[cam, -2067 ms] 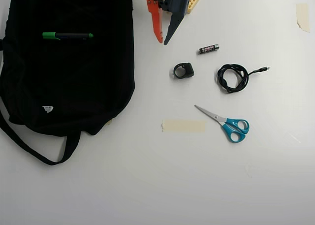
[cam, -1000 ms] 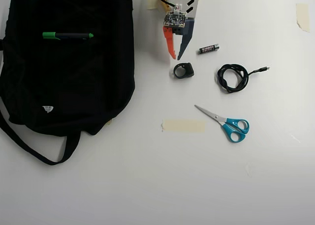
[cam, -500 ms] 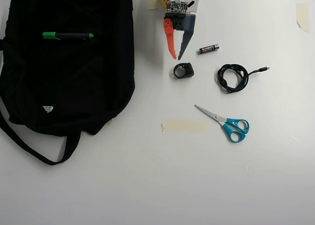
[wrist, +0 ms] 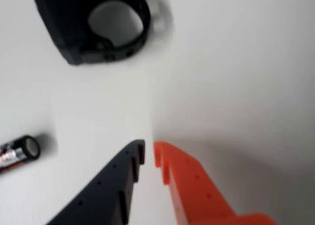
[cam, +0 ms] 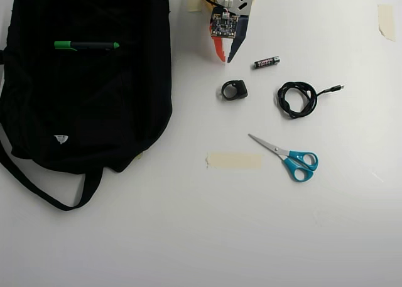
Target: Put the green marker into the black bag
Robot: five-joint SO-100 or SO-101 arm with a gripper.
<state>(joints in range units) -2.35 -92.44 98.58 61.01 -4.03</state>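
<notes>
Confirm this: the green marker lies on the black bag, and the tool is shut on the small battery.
Wrong on the tool. The overhead view shows it shut on nothing, apart from the battery. The green marker does lie on the black bag.

Tool (cam: 225, 61) tips nearly together, over bare bench (cam: 201, 237). Black ring clip (cam: 234, 90) just ahead, battery (cam: 266, 62) close on right in overhead view. Open strip between tool and black bag (cam: 88, 98). Cable coil (cam: 297, 98), scissors (cam: 289, 157), tape strip (cam: 234, 160) farther off
</notes>
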